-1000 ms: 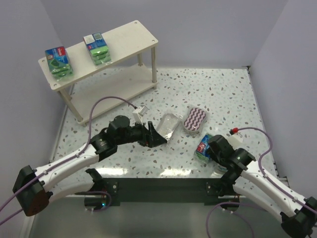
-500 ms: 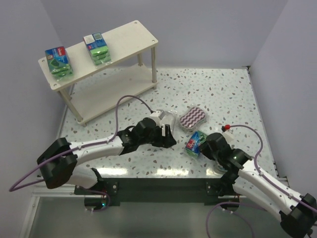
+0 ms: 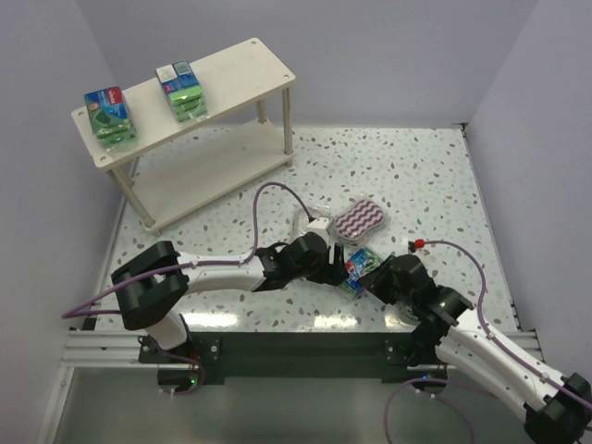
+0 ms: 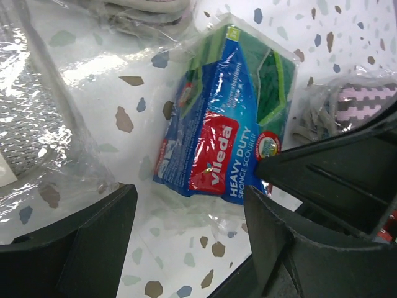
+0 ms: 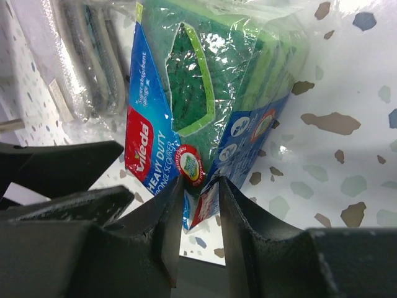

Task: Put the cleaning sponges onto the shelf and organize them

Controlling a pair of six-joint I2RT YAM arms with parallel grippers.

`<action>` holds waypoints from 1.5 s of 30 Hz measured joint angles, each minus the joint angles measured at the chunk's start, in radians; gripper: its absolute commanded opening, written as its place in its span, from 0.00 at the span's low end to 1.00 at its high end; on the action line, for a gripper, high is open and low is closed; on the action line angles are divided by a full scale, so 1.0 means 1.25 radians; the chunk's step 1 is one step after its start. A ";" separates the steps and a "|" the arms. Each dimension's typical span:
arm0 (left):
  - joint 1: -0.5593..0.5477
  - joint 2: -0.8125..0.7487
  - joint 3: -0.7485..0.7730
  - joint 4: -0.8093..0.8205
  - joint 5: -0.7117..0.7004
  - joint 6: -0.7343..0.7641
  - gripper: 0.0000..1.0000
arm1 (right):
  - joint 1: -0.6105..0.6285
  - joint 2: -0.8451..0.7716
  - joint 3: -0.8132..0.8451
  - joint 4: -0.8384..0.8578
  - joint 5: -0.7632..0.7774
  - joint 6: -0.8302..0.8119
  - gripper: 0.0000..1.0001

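Note:
My right gripper (image 3: 372, 275) is shut on one corner of a green-and-blue sponge pack (image 3: 358, 267), low over the table; the wrist view shows its fingers (image 5: 170, 217) pinching the pack (image 5: 211, 93). My left gripper (image 3: 335, 268) is open and empty, its jaws straddling bare table just short of that pack (image 4: 223, 124). A purple-striped oval pad (image 3: 362, 220) lies just beyond. The silvery pack (image 4: 31, 118) lies beside my left gripper, mostly hidden by the arm from above. Two more green-and-blue packs (image 3: 111, 114) (image 3: 181, 91) stand on the top board of the shelf (image 3: 240, 65).
The shelf's lower board (image 3: 208, 171) is bare. The speckled table (image 3: 416, 176) is walled at the back and on both sides. My left arm (image 3: 222, 270) stretches across the near part of the table. The right gripper's fingers (image 4: 335, 174) crowd the left wrist view.
My left arm swung right, off the silvery pack, until its open gripper faced the green-and-blue pack. My right gripper carried that pack leftward toward it.

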State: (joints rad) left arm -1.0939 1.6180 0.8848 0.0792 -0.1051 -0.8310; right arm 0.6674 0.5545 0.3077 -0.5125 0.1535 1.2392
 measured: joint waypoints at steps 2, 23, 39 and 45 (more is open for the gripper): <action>-0.002 0.007 0.000 -0.005 -0.023 -0.006 0.74 | 0.000 -0.006 -0.005 0.003 -0.014 0.003 0.33; -0.001 0.097 0.041 0.074 -0.008 -0.014 0.20 | 0.000 -0.042 -0.020 -0.003 -0.055 -0.002 0.40; -0.001 0.029 0.016 0.067 0.058 -0.010 0.00 | 0.000 -0.118 0.237 -0.257 0.023 -0.044 0.82; 0.006 -0.084 0.070 0.031 0.061 -0.011 0.00 | 0.000 -0.125 0.345 -0.347 0.076 -0.065 0.83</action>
State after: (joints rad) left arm -1.0859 1.5135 0.9718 0.1177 -0.0284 -0.8452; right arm 0.6674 0.3977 0.7395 -0.9466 0.2481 1.1580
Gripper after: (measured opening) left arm 0.015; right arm 0.826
